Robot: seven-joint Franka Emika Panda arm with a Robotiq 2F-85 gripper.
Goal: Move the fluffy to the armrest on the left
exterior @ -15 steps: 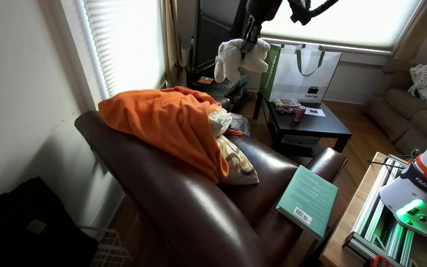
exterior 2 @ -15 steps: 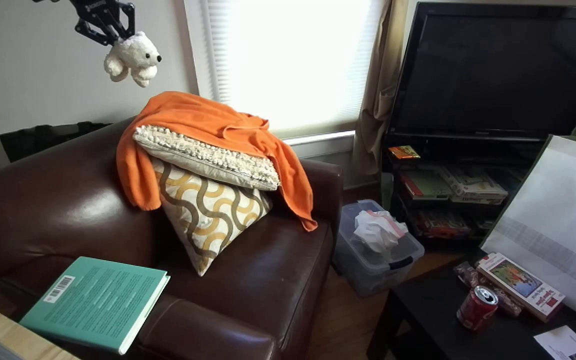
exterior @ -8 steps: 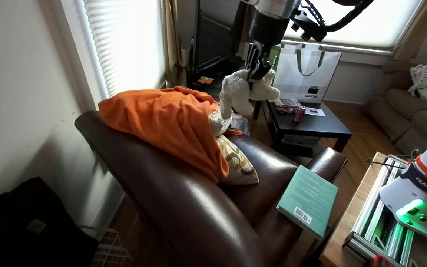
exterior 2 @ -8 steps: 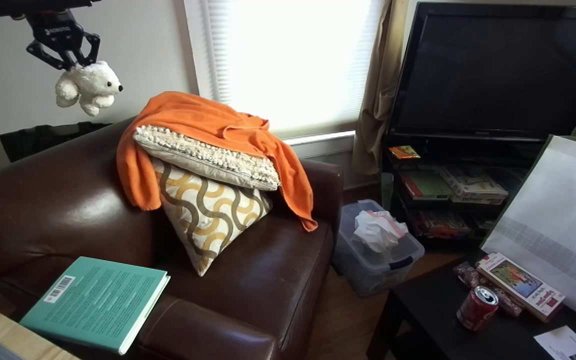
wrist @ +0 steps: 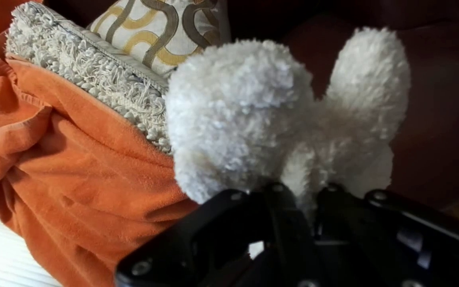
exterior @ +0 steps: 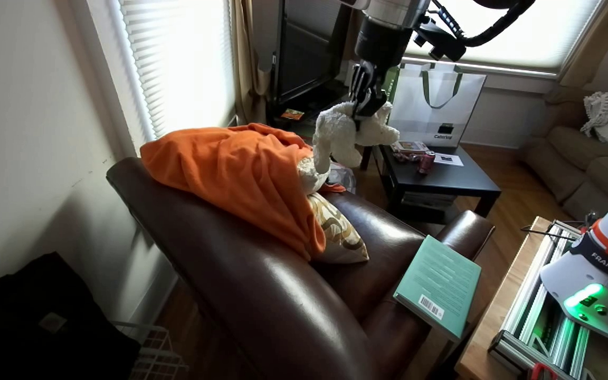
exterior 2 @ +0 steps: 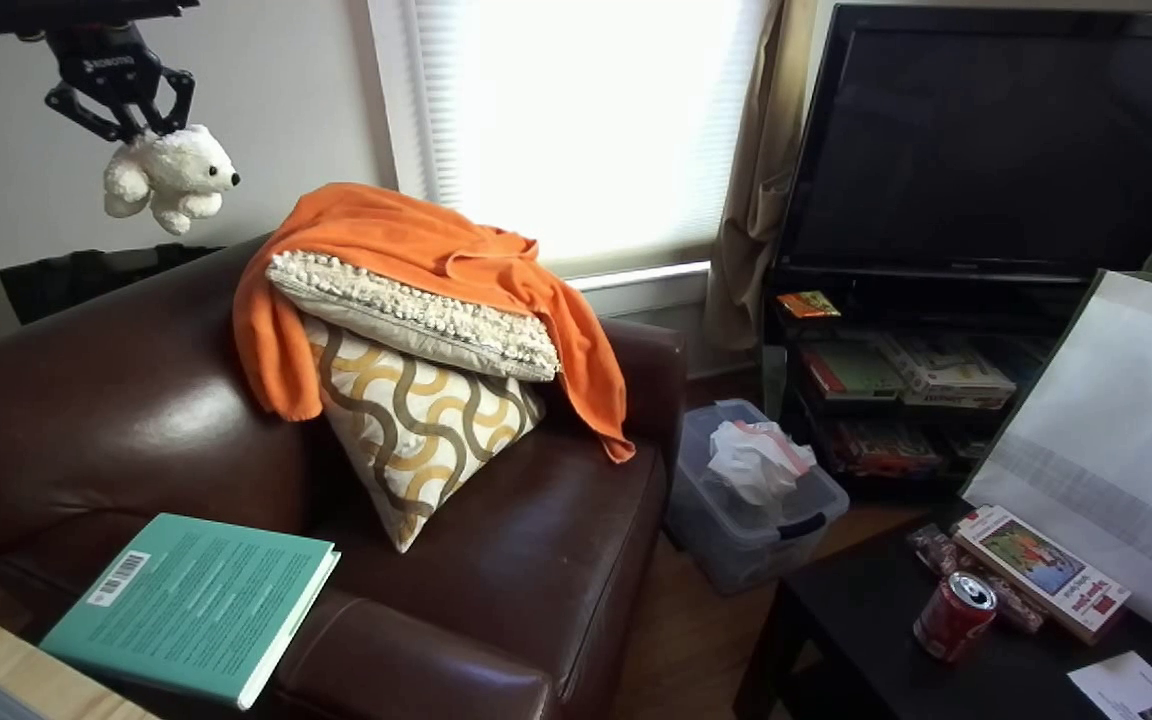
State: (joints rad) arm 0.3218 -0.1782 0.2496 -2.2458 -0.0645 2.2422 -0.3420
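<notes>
The fluffy is a cream-white plush bear with a dark nose, hanging in the air in both exterior views. My gripper is shut on its back from above. In the wrist view the fluffy fills the middle, its fur pinched between my fingers; the fingertips are partly sunk in fur. The dark brown leather armrest next to the book shows in both exterior views. The fluffy is well above the sofa and apart from that armrest.
A teal book lies partly over the near armrest. An orange blanket covers a shaggy cushion above a patterned cushion. The far armrest stands by the window. A black table holds a bag and a can.
Over the last second my gripper has moved down with the fluffy, leftward in one exterior view and slightly rightward in another. In the last half second it has barely moved.
</notes>
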